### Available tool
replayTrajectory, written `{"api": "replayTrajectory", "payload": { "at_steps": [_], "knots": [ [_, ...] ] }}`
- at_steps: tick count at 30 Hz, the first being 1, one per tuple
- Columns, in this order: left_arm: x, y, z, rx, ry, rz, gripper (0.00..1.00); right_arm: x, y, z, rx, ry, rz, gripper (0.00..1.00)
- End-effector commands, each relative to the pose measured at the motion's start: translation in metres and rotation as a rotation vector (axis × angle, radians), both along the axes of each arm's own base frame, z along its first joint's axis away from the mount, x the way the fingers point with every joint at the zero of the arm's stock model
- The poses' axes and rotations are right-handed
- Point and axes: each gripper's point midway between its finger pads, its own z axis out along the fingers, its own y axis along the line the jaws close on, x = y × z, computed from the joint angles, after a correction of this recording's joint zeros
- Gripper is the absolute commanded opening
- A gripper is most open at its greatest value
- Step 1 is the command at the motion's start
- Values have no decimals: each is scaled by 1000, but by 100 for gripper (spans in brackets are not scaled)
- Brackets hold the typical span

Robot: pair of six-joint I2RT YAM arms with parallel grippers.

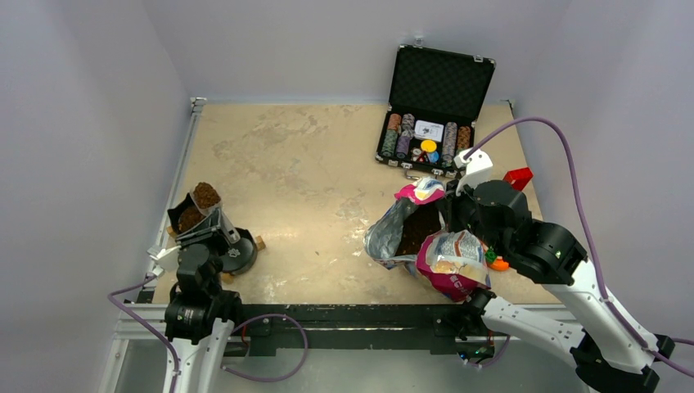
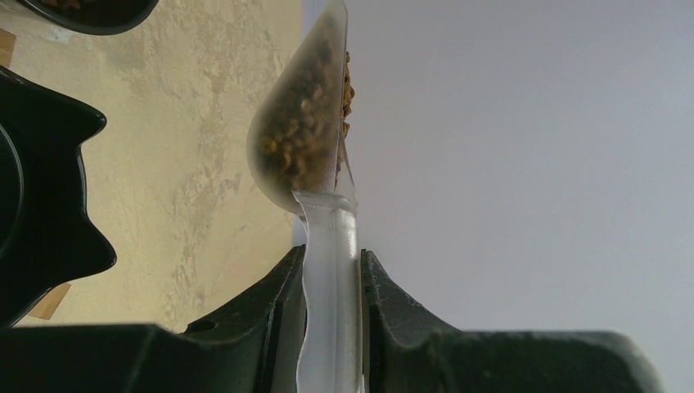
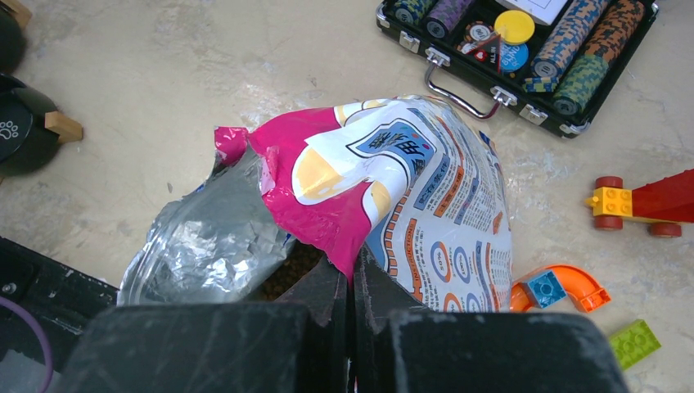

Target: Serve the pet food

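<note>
Pet food [image 1: 205,196] rides heaped at far left, near the black bowl [image 1: 240,254]; more lies in the open bag [image 1: 450,262]. From the left wrist, the left gripper [image 2: 331,278] clasps the scoop [image 2: 299,123] by its handle; brimming pellets could spill with any tilt. From the right wrist, the right gripper [image 3: 352,286] pinches the bag's rim; a slip would likely slump it.

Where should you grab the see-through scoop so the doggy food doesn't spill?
Grab the scoop by its narrow handle, coming from the end opposite the bowl. The handle is thin enough for the jaws to pinch, and the bowl is heaped with kibble, so hold it level.
</note>
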Motion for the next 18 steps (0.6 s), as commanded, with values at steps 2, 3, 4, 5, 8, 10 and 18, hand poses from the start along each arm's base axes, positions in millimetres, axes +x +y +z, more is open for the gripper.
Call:
{"api": "replayTrajectory", "payload": {
  "at_steps": [2, 3, 4, 5, 8, 10, 18],
  "knots": [
    [-10, 9, 34, -35, -126, 48, 0, 7, 12, 44, 142, -133, 15, 0],
    [-9, 9, 32, -36, -123, 50, 0, 7, 11, 45, 142, -133, 15, 0],
    [-10, 10, 32, -39, -120, 54, 0, 7, 12, 44, 141, -131, 15, 0],
    [-11, 11, 31, -39, -116, 60, 0, 7, 11, 44, 141, -132, 15, 0],
    [-10, 15, 29, -49, -115, 84, 0, 7, 10, 44, 139, -135, 9, 0],
    [-8, 17, 23, -67, -112, 101, 0, 7, 10, 44, 140, -135, 11, 0],
    [-3, 27, 0, -125, -79, 173, 0, 6, 8, 41, 133, -133, 6, 0]
  ]
}}
